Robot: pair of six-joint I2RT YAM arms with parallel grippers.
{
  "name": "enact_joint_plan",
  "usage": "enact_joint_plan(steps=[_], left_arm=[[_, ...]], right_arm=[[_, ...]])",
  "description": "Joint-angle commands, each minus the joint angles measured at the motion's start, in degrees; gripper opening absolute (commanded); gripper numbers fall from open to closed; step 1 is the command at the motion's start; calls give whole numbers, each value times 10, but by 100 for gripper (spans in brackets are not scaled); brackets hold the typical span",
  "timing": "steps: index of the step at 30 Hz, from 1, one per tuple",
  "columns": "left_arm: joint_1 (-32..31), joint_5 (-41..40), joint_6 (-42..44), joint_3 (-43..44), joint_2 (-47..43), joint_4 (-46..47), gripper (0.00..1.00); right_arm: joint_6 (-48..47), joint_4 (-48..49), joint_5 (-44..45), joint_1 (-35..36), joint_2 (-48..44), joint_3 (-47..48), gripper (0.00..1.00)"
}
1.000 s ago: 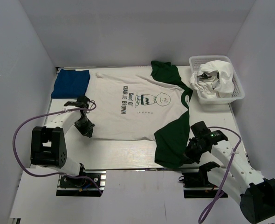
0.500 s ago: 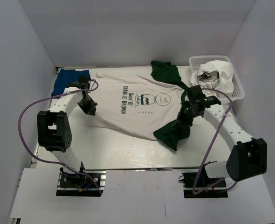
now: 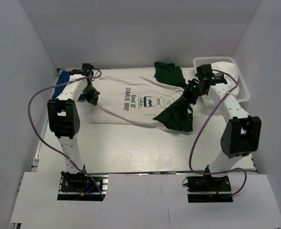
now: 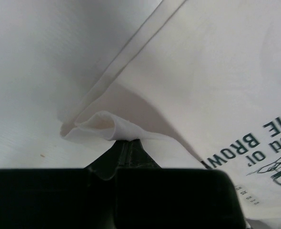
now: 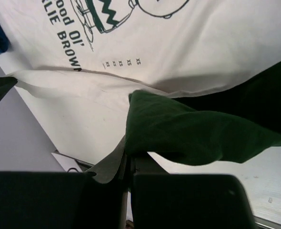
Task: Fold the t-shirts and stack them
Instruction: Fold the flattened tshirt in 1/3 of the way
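Wrist cams show tee [image 4: 216, 86] edges pinched; basket [image 3: 244, 93] seen overhead only.

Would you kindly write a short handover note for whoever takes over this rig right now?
Left pincer: shut on the near hem corner of the white tee.
Right pincer: shut on its dark green sleeve, lifted off the table.
White tee: spread mid-table, near edge raised.
Blue tee: far left corner, partly behind the left arm.
Done: first fold begun, not laid down.
Left: finish folding, then stack the tees.
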Motion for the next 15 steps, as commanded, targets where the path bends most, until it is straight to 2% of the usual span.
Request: enact_joint_plan(steps=[1,5,9,15], left_arm=[[18,-24,5,55,15,-19,0],[23,-24,5,122,58,-46,0],[23,-24,17,114,58,-33,0],[29,-6,37,114,61,-13,0]], right_arm=[[-15,12,-39,-17,30,50,0],[-40,-1,-37,-29,64,97,0],[-52,-12,3,-35,71,129,0],[-101,-4,0,-42,103,162,0]])
